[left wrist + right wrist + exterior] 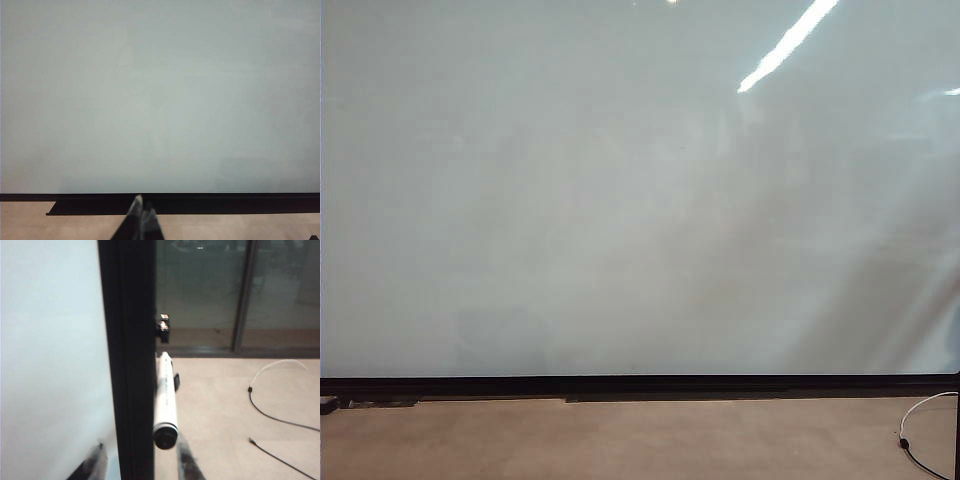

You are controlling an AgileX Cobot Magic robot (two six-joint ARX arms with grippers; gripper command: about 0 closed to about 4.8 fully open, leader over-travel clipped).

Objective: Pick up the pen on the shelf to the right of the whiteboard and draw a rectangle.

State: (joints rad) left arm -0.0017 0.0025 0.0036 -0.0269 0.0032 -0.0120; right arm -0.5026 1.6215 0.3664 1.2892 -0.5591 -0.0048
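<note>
Right pincer [140, 460] spread, straddling whiteboard [50, 340] edge below pen [165, 400]; left pincer [141, 212] pressed together.

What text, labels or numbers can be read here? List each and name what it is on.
No text can be read in any view.
whiteboard: blank, only light reflections.
pen: white barrel beside the board's black frame, no print legible.
small fitting above the pen: pale marks, too small and blurred to read.

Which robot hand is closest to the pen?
The right gripper, open, just short of the pen beside the whiteboard edge; the left gripper only faces bare board.
</note>
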